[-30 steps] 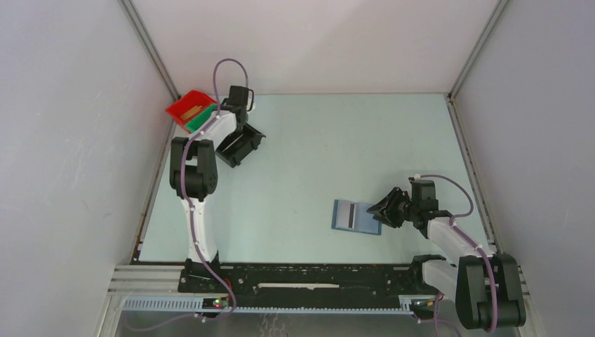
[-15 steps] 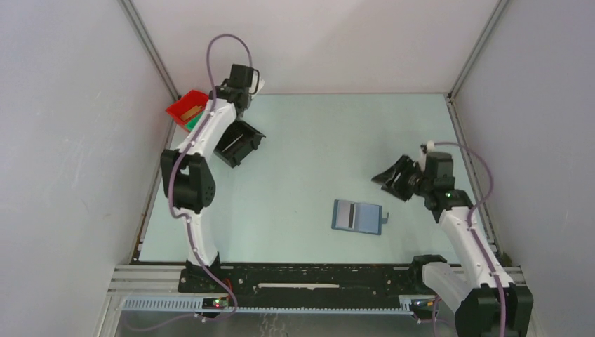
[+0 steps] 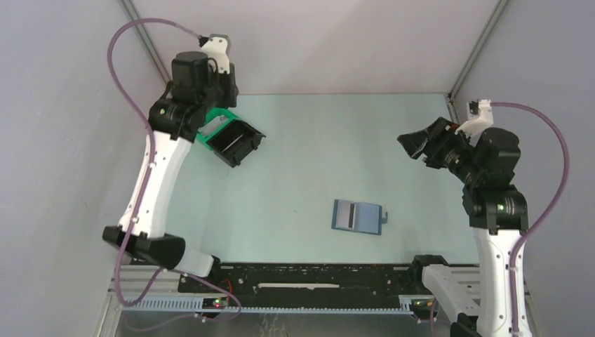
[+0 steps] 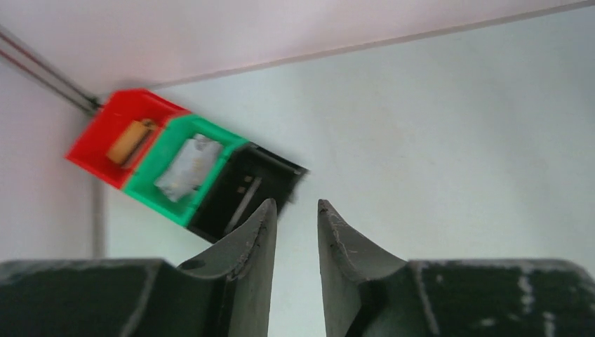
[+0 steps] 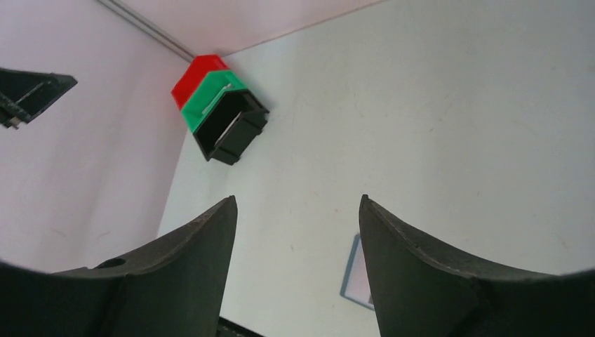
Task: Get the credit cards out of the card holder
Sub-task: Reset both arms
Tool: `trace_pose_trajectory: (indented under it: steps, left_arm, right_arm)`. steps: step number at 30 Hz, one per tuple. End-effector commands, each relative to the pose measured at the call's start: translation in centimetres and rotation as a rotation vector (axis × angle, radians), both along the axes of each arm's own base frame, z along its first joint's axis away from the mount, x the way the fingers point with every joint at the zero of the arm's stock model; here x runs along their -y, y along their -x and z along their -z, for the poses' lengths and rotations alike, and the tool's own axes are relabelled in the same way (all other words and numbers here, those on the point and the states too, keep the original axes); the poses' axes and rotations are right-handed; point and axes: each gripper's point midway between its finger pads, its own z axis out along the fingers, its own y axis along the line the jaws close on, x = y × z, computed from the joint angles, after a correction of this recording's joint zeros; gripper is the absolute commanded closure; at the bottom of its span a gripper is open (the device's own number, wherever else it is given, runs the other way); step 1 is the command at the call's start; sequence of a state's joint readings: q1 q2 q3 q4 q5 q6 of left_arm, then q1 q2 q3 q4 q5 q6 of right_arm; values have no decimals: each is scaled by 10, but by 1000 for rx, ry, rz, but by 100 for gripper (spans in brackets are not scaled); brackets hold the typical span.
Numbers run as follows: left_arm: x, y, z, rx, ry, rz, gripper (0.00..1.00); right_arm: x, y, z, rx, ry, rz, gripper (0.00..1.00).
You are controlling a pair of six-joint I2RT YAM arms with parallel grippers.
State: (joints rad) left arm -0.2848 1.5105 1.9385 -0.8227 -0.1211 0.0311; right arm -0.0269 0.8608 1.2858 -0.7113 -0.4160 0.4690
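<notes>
A: Where is the card holder (image 3: 364,217)?

B: It lies spread open and flat on the counter (image 3: 316,140), a little right of the middle and toward the near edge. Its little tab (image 3: 384,215) sticks out on the right side. Neither arm touches it, and both are well apart from it.

A: Does anything show inside it?

B: A striped card (image 3: 343,214), pale with one dark band, sits on its left half. The right half is plain slate-blue, and the top view cannot show whether a card is tucked in there.

A: And the other cards?

B: Three bins stand in a row at the far left corner. In the left wrist view the red bin (image 4: 88,151) holds a tan card (image 4: 128,140), and the green bin (image 4: 210,133) beside it holds a pale card (image 4: 186,165). The black bin (image 4: 270,168) comes next. Something thin seems to lie in it, but the view is too blurred to tell what.

A: What of the left fingers (image 4: 263,225)?

B: They hang high over the black bin, drawn close together with a narrow slit between the tips. Bare counter shows through the slit, and they pinch nothing.

A: And the right fingers (image 5: 217,225)?

B: They are raised over the right side of the counter, pointing left across it, spread wide and empty. Their own camera looks between them to the bins in the far corner, with a corner of the card holder at the lower edge of that view
</notes>
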Motion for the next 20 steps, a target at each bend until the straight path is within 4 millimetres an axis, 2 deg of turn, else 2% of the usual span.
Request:
trace_pose_trajectory:
  steps: [1, 3, 9, 13, 20]
  left_arm:
    - [34, 31, 25, -85, 248, 91, 66]
    - [37, 42, 37, -80, 290, 102, 65]
    - [33, 64, 67, 1, 343, 114, 62]
    - [32, 69, 73, 0, 371, 95, 61]
    - [37, 70, 79, -24, 372, 124, 61]
  right_arm:
    - [21, 5, 9, 66, 106, 85, 24]
    - [23, 4, 18, 77, 115, 97, 19]
    - [15, 1, 43, 50, 70, 62, 18]
    - [14, -5, 57, 28, 45, 71, 18]
    - [14, -8, 58, 21, 35, 76, 19]
